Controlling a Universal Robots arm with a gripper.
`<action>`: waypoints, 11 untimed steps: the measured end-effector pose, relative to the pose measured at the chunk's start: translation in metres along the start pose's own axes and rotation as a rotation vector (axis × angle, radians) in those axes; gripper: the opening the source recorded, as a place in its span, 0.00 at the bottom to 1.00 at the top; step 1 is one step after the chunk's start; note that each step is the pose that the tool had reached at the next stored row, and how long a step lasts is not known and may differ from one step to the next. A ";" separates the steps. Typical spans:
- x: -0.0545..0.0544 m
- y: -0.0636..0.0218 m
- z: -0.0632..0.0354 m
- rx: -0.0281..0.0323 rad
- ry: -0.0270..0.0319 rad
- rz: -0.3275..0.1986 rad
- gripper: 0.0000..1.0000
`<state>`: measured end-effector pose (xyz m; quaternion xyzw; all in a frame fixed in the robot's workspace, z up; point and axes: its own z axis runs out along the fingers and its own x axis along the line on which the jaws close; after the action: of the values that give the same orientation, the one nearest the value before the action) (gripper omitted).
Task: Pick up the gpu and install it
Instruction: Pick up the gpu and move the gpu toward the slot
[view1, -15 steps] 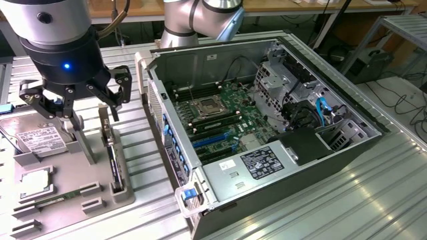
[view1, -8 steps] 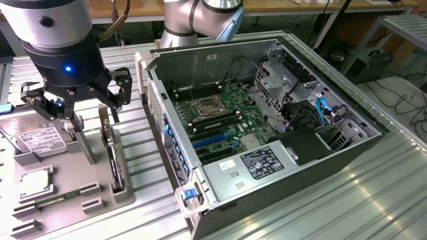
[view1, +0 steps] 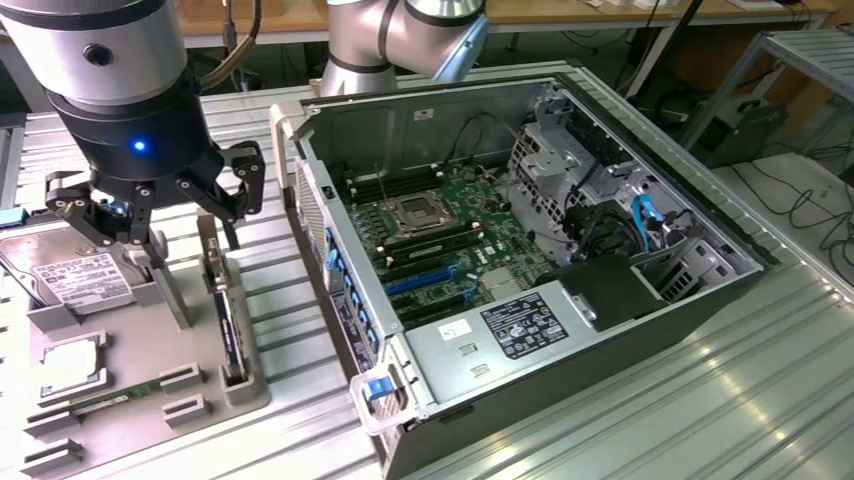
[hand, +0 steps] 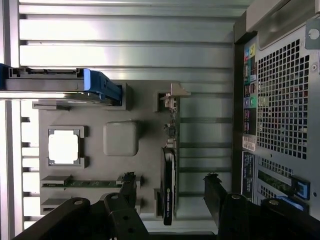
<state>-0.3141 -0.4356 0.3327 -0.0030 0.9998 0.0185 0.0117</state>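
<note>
Outside, the claw hangs wide open, empty, above the grey tray, where the gpu stands on edge: approach underway. From the wrist, its fingers straddle the card; gripping probably needs a straight descent.

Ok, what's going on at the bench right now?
The arm's black gripper hangs open above the grey parts tray, holding nothing. In the wrist view its fingers line up on either side of the gpu, a thin black circuit card with a silver metal bracket, standing on edge in its tray slot and not yet picked up. The open silver computer case sits on the exterior view's right.
</note>
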 end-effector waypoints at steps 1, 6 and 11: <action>0.000 -0.0001 0.0011 0.0001 0.0002 -0.001 0.66; 0.000 -0.0004 0.0041 0.0001 0.0004 -0.001 0.66; 0.000 -0.0005 0.0062 0.0000 0.0005 -0.003 0.66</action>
<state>-0.3141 -0.4359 0.3265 -0.0044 0.9998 0.0185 0.0115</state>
